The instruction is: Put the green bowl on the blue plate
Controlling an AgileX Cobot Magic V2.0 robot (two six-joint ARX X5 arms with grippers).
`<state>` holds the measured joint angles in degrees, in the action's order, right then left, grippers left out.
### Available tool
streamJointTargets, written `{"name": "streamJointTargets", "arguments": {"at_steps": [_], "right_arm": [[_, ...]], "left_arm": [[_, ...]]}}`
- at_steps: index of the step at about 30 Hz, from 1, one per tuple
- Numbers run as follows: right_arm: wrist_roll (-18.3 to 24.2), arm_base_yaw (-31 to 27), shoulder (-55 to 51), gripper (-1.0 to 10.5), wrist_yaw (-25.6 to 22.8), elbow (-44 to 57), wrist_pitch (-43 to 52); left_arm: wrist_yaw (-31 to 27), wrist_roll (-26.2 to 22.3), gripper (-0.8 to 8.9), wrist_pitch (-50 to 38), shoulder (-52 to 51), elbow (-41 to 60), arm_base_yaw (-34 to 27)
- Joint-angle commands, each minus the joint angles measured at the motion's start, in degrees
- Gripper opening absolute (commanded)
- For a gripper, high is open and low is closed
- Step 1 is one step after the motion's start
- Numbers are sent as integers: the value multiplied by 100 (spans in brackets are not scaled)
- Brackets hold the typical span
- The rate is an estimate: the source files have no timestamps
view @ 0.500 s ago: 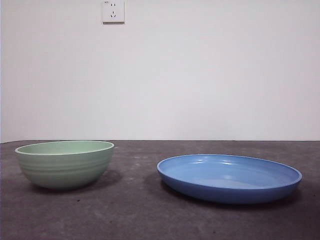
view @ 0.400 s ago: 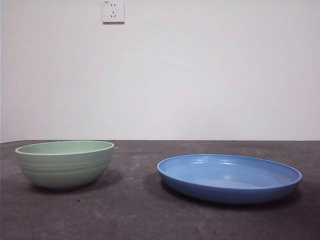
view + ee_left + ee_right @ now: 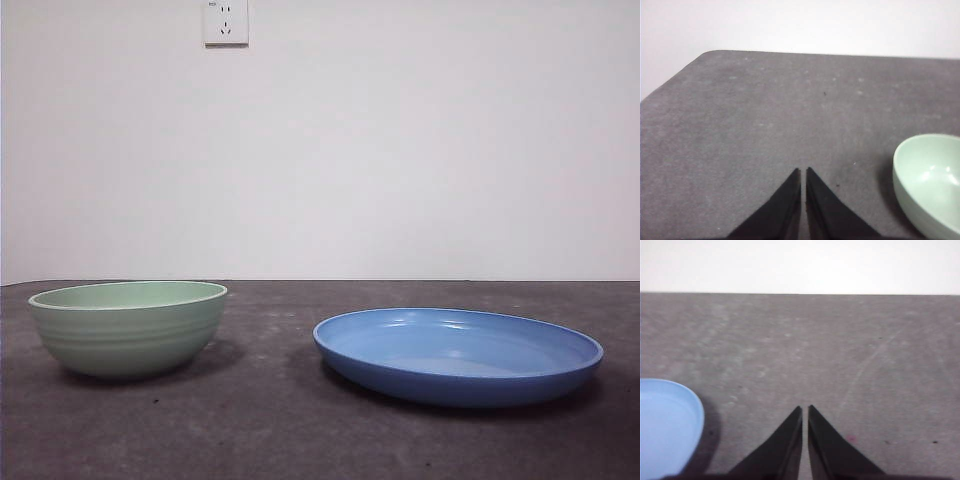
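Observation:
The green bowl (image 3: 128,326) stands upright on the dark table at the left of the front view. It also shows in the left wrist view (image 3: 931,182), off to one side of my left gripper (image 3: 803,171), which is shut and empty above the table. The blue plate (image 3: 458,354) lies flat at the right, apart from the bowl. Its edge shows in the right wrist view (image 3: 665,426), beside my right gripper (image 3: 805,408), which is shut and empty. Neither arm shows in the front view.
A dark grey table (image 3: 270,420) runs back to a white wall with a socket (image 3: 226,22) high up. The table's rounded corner (image 3: 710,54) shows in the left wrist view.

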<state>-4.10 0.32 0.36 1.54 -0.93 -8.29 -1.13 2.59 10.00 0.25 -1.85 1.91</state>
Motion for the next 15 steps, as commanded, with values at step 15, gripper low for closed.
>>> {"name": "streamJointTargets", "arguments": {"at_steps": [15], "right_arm": [[-1696,114,870,12,734,-2424,-1154]], "left_arm": [[1080,1652,17,225,1825,-2153,380]]}}
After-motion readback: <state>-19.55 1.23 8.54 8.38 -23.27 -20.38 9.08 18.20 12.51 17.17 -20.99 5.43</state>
